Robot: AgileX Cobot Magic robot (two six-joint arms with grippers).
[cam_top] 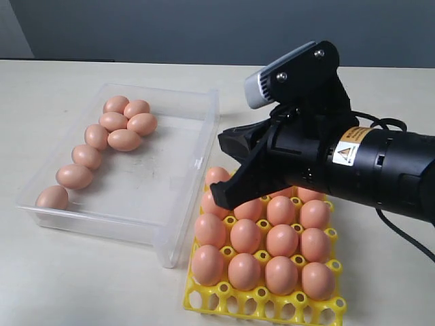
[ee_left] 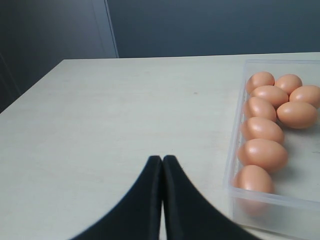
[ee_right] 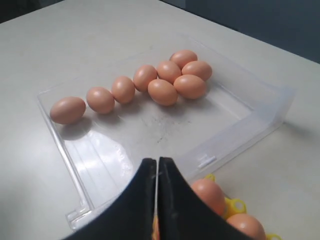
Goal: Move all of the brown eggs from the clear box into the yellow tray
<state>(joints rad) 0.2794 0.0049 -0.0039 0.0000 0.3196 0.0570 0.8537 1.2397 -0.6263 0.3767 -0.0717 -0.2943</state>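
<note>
Item, 5 o'clock in our exterior view: yellow tray (cam_top: 262,305), nearest row of cups unfilled, seated brown eggs (cam_top: 282,240) packing the rows behind

Item, above the tray's far half: right gripper (cam_top: 219,197), fingers pressed together on nothing, tips aimed toward 8 o'clock

Item, 9 o'clock, just beside the tray: clear box (cam_top: 156,180); we count nine loose brown eggs (cam_top: 124,139) along its far-left wall, five clustered at 11 o'clock, four trailing to 8 o'clock

Item, left wrist view only: left gripper (ee_left: 162,159), blades closed flat, empty, over the table (ee_left: 100,125) beside the box
</note>
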